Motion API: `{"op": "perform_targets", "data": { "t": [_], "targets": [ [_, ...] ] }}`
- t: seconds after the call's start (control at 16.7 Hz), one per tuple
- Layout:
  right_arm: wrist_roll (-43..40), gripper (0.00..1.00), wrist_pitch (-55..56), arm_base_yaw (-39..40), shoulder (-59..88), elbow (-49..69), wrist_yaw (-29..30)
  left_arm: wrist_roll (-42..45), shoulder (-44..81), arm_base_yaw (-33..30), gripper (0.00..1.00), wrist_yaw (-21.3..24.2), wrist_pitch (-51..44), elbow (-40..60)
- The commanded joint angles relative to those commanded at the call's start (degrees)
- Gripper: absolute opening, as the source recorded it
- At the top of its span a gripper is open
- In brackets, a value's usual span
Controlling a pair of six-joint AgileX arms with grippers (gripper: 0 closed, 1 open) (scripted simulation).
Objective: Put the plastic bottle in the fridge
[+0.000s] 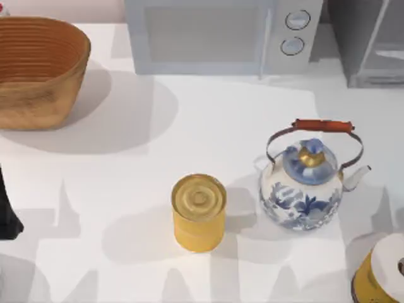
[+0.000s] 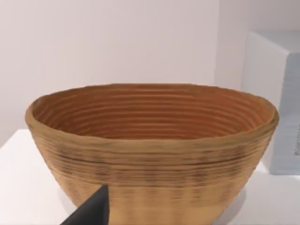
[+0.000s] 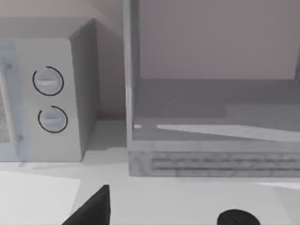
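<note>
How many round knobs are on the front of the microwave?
2: the upper knob and the lower knob, stacked at the right end of the microwave at the table's back edge, left of the fridge.

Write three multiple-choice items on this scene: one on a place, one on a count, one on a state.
1. In the top view, what stands just right of the microwave at the back of the table?
A. a toaster
B. the fridge
C. a sink

2. How many round knobs does the microwave have?
A. one
B. two
C. four

3. How does the kettle stand?
A. upright, with its lid on
B. tipped on its side
C. upright, with the lid lying beside it

Answers:
1 B: the grey box with the pale front panel sits next to the microwave's knob side.
2 B: one knob sits above the other on the microwave's front, as the right wrist view also shows.
3 A: the handle arches over the kettle and the blue lid sits in place.
</note>
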Motion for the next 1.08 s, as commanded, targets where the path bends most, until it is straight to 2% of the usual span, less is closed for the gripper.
{"op": "perform_targets", "data": {
  "t": [0.18,0.36,0.66,1.08],
  "targets": [
    [-0.61,1.0,-0.42,-0.01,0.59,0.31,-0.57,0.0,0.0,0.0,1.0,0.0,0.0,0.0],
    [-6.0,1.0,-3.56,-0.59,5.77,3.07,-4.76,0.0,0.0,0.0,1.0,0.0,0.0,0.0],
    [-22.29,1.0,-11.24,-5.1,23.32,13.88,-13.59,0.0,0.0,0.0,1.0,0.0,0.0,0.0],
    [-43.29,1.0,-21.96,-17.42,55.72,36.45,-25.26,0.0,0.0,0.0,1.0,0.0,0.0,0.0]
  ]
}}
